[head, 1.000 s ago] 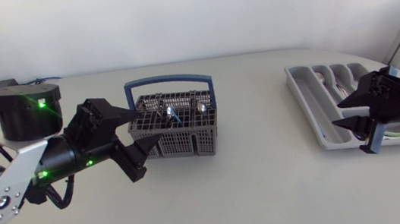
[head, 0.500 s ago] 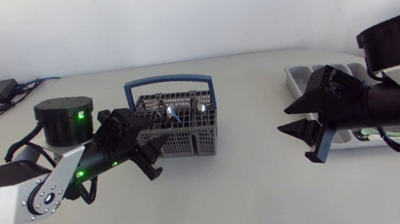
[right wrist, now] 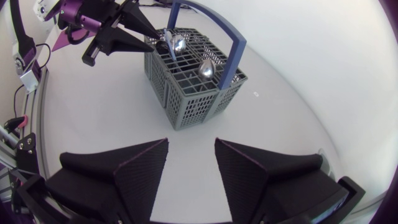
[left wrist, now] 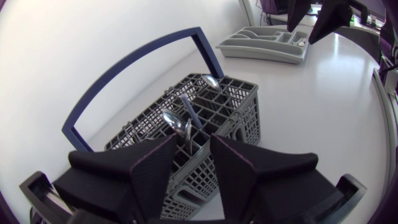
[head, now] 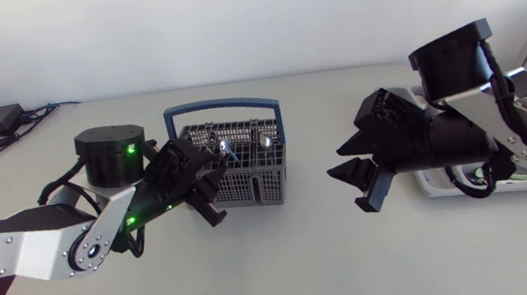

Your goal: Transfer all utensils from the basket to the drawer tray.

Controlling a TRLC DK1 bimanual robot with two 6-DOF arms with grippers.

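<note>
Pincers both gaping wide, gripping nothing: left pincer (head: 217,195) hovering at basket (head: 247,178) corner, spoons (head: 227,150) standing inside; right pincer (head: 334,162) hanging right of centre, drawer tray (left wrist: 261,46) lying behind.

Head view: looking down from high on the whole table (head: 279,276). Left wrist: looking across the basket (left wrist: 242,118) from very near. Right wrist: facing the same basket from farther off.

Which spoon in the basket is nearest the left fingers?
The spoon just ahead of the left gripper; the other spoon stands at the far wall of the basket.
</note>
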